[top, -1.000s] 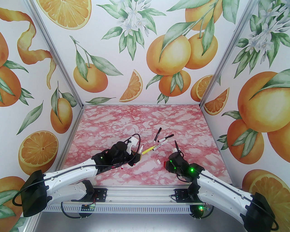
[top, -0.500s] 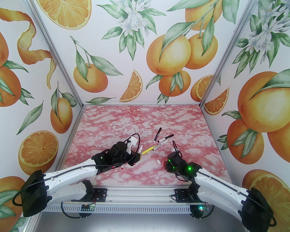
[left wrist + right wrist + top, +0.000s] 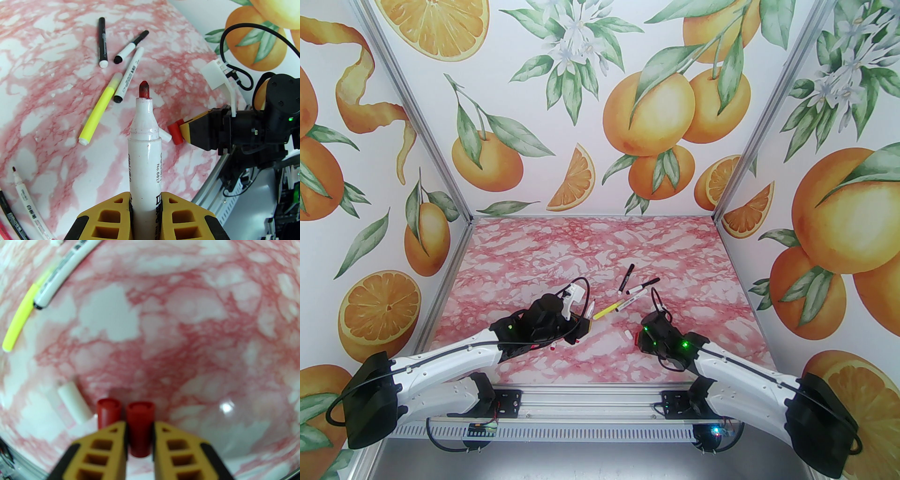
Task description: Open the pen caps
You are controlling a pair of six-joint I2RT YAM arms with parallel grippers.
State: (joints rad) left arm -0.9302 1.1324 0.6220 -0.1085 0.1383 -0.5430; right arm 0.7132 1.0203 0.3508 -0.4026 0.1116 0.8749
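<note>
One red cap in right pincer; uncapped marker in left pincer.

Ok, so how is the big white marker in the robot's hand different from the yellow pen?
The white marker is thick; the yellow pen is slim. The marker is clamped in the left gripper; the yellow pen lies flat on the table. The marker's red tip is bare; the yellow pen seems capped. Both are long, round pens.

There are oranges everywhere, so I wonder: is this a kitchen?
Probably a robot test booth, not a kitchen: orange-print walls, robot arms bolted to a metal rail, pens on a marble-look table.
</note>
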